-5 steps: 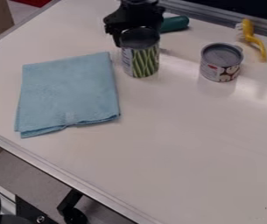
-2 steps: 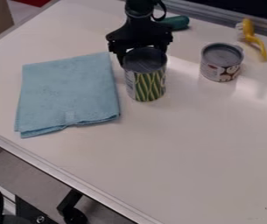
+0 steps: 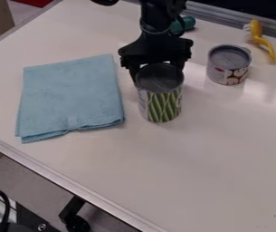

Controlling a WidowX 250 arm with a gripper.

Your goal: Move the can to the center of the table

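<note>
Tall can (image 3: 160, 105): stands upright between cloth and short can, nearer the viewer than the short can; closer to the cloth's right edge, apart from both.
Its long axis: roughly vertical, at right angles to the table (image 3: 164, 167); dark round end up, green-striped label toward the near side. Cannot tell whether the base touches the table.
Gripper (image 3: 157, 70): comes in from the far side, fingers closed around the tall can's upper end, one left, one right; holding it.
Cloth (image 3: 70, 97): light blue, folded, flat on the table at left.
Short can (image 3: 227, 68): upright, far right, dark end up.
Yellow brush (image 3: 257, 31): beyond the short can and to its right, lying near the table's far edge.
Green object (image 3: 189, 22): far side, partly behind the arm; cannot tell what it is.
</note>
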